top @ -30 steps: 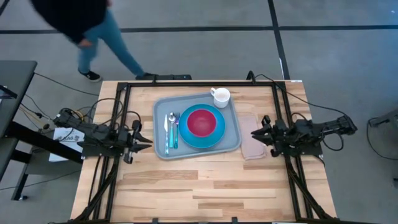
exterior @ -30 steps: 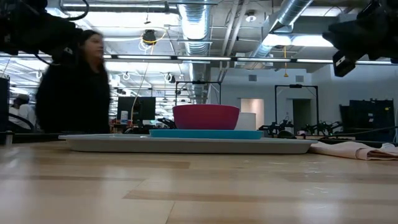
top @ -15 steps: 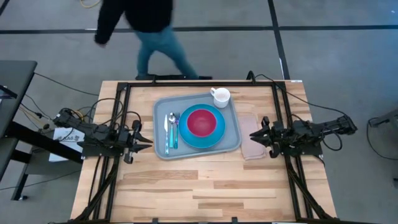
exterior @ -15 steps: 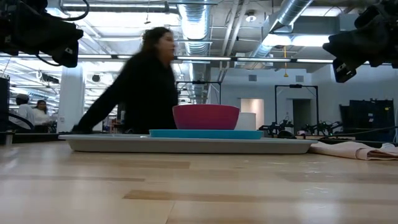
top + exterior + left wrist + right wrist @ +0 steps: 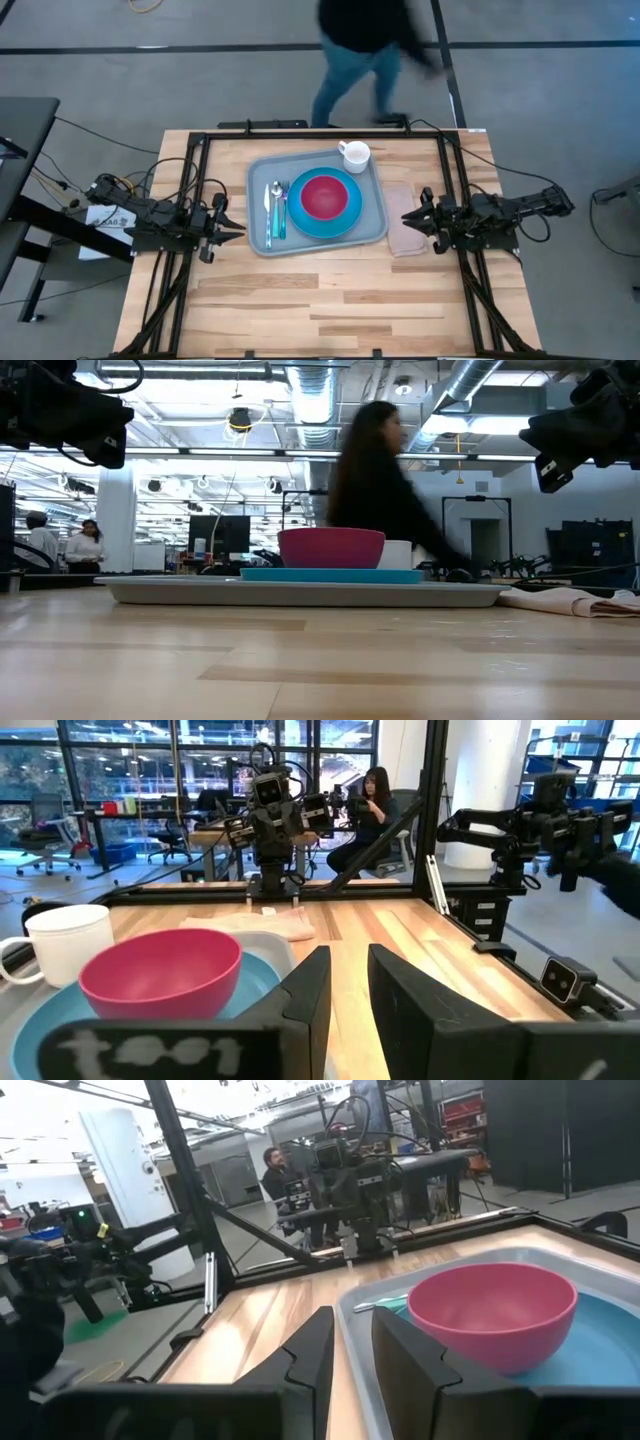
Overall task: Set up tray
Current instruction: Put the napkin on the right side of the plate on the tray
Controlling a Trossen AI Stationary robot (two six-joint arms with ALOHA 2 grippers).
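Note:
The grey-blue tray [image 5: 258, 215] lies flat at the table's middle. On it rests a bright-blue plate [image 5: 345, 222] with a pink bowl [image 5: 324, 196] standing in it. A white mug [image 5: 355, 155] stands at the tray's far right corner, and cutlery [image 5: 275, 208] lies left of the plate. A beige folded napkin [image 5: 406, 235] lies on the table right of the tray. My left gripper [image 5: 238, 228] hovers left of the tray, open by a narrow gap [image 5: 348, 988]. My right gripper [image 5: 406, 217] hovers over the napkin, high above the table [image 5: 560, 445], open by a narrow gap [image 5: 352, 1342].
A black frame [image 5: 200, 150] runs along the table's far, left and right sides. A person [image 5: 365, 50] walks on the floor beyond the far edge. Bare wood [image 5: 320, 300] stretches between the tray and the near edge.
A person beyond the far edge has walked from the left toward the right. My right gripper has edged slightly downward and then held still. The tray and the things on it have not moved.

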